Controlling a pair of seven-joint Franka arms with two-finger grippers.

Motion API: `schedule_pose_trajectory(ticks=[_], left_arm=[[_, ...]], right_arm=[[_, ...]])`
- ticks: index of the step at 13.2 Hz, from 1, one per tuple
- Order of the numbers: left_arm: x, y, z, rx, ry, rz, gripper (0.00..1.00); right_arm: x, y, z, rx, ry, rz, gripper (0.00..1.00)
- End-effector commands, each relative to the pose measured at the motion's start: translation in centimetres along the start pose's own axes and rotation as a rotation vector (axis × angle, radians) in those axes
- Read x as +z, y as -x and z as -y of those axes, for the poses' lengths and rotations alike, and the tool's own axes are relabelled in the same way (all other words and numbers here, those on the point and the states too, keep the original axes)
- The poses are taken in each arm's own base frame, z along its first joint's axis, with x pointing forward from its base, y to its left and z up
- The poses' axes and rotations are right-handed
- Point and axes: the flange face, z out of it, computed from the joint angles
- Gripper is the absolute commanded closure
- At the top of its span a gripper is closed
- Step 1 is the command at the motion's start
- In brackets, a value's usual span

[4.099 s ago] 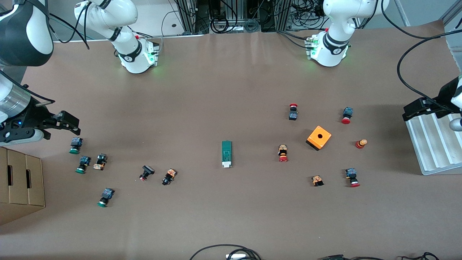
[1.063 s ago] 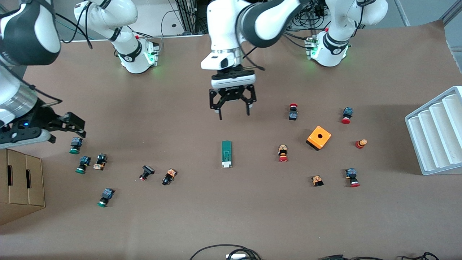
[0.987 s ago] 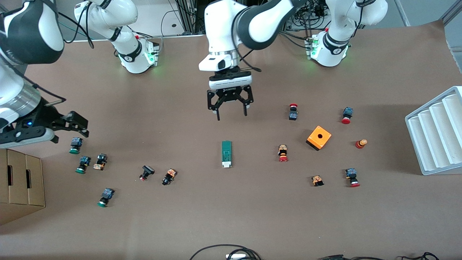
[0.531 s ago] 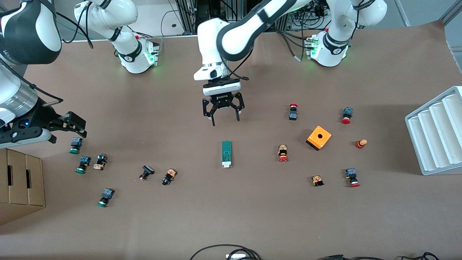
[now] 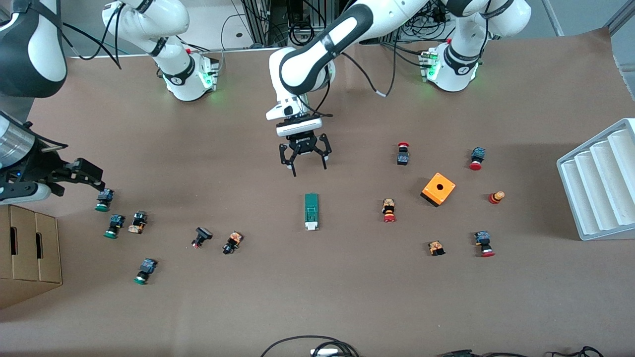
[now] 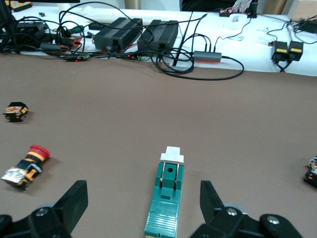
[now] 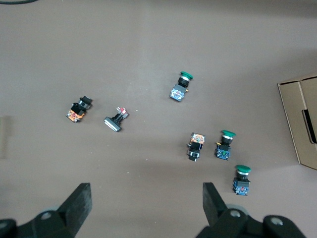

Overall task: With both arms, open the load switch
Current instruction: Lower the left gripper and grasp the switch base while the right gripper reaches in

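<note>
The load switch [image 5: 311, 211], likely light, rigid, slick plastic, suits a pinch across its long green sides; at its 12 o'clock hangs the left gripper [image 5: 304, 158], spread and empty, while the right gripper [image 5: 79, 174], spread too, waits over the green-capped buttons [image 5: 104, 198].

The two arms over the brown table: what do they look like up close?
Both arms are glossy white rounded segments with black joint bands and loose black cables. Each ends in a black two-fingered tool: left tool, right tool. Green lights glow on their round white bases.

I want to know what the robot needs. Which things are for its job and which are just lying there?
For the job: load switch; left tool, open, over the table near it; right tool, open, waiting.

Just lying about: orange box; red push-buttons; green push-buttons; white tray; cardboard box.
</note>
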Motion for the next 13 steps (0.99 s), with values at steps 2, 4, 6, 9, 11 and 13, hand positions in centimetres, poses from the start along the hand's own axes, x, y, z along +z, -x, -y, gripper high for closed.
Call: schedule_pose_trajectory(ticks=[2, 4, 6, 9, 11, 13], left_arm=[[1.1, 3.2, -0.8, -0.016, 0.047, -0.064, 0.00], [1.6, 3.9, -0.7, -0.010, 0.053, -0.072, 0.00], [1.7, 5.2, -0.8, 0.007, 0.058, -0.073, 0.00], [3.1, 7.7, -0.6, 0.019, 0.098, -0.112, 0.00], [4.4, 9.3, -0.8, 0.029, 0.126, -0.139, 0.00], [5.7, 10.0, -0.4, 0.011, 0.133, -0.213, 0.00]], right_arm=[[2.4, -1.2, 2.5, -0.037, -0.025, 0.045, 0.00], [3.3, -1.4, 2.6, -0.036, -0.025, 0.059, 0.00], [5.4, -2.1, 2.8, -0.048, -0.023, 0.084, 0.00], [7.2, -3.9, 5.6, -0.016, -0.023, 0.100, 0.00], [8.1, -4.4, 8.0, 0.117, -0.027, 0.115, 0.00], [9.6, -5.0, 10.8, 0.219, -0.026, 0.135, 0.00]])
